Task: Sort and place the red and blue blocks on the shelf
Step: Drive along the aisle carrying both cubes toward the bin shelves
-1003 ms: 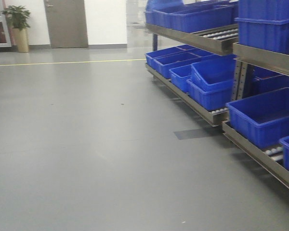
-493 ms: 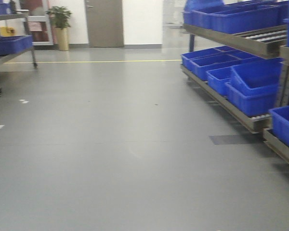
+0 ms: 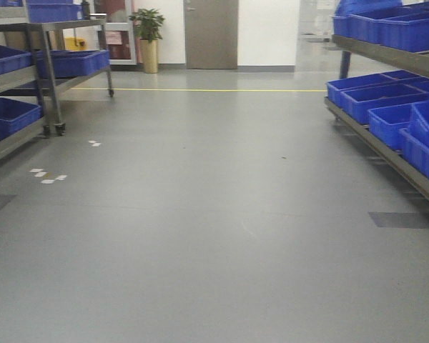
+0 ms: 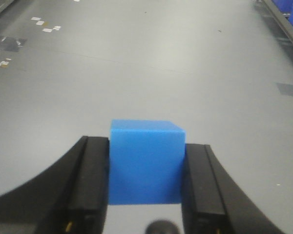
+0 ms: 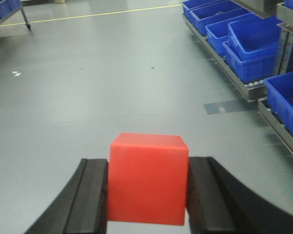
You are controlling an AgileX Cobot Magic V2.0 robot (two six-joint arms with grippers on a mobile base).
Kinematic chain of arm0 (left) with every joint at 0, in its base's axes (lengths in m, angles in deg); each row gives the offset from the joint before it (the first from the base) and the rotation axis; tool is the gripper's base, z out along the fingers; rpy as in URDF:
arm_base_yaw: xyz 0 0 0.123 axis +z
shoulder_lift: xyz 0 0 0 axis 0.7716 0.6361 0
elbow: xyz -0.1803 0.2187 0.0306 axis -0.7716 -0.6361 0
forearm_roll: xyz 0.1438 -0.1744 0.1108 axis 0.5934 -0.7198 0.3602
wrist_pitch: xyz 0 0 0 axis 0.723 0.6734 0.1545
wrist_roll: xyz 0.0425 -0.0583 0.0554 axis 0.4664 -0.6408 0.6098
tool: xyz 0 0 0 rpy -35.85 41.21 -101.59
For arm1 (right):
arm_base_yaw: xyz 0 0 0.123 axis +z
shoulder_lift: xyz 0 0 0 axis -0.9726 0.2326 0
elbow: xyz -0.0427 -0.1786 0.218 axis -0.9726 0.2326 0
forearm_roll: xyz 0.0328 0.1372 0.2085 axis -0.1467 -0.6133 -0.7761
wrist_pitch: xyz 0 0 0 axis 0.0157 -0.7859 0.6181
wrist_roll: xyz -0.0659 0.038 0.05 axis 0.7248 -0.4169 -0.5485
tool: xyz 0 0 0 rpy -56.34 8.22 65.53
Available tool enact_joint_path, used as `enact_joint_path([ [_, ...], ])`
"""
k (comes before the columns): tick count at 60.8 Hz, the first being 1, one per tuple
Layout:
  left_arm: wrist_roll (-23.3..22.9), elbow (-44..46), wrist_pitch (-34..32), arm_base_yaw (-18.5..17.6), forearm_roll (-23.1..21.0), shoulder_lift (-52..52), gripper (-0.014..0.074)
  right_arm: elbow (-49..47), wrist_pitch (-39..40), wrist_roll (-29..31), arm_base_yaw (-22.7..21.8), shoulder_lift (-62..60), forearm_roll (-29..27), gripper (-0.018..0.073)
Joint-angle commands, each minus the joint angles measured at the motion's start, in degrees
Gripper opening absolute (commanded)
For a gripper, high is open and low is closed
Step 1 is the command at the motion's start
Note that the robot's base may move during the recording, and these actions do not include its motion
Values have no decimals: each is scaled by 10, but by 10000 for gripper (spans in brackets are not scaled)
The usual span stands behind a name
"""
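While left fingers point(image 4: 93, 180) pinch the blue block point(image 4: 145, 163) between them, right fingers point(image 5: 90, 195) pinch the red block point(image 5: 147, 178).

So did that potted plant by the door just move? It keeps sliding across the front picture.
No. The potted plant stays just left of the grey door. Both slid rightward in the frame together, so the camera swung left, not the plant.

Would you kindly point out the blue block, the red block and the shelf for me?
blue block point(image 4: 146, 168), left wrist view, middle of its front face.
red block point(image 5: 147, 187), right wrist view, middle of its front face.
shelf point(image 3: 400, 58), front-facing view, upper steel front rail on the right.
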Motion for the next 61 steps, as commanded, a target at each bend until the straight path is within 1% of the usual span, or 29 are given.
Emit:
enact_joint_path([
  [1,-1,17,-47,1,2,2,122,-16,57,3,-1,2,9,57],
  [61,-1,17,-47,1,2,2,122,-16,57,3,-1,2,9,57],
])
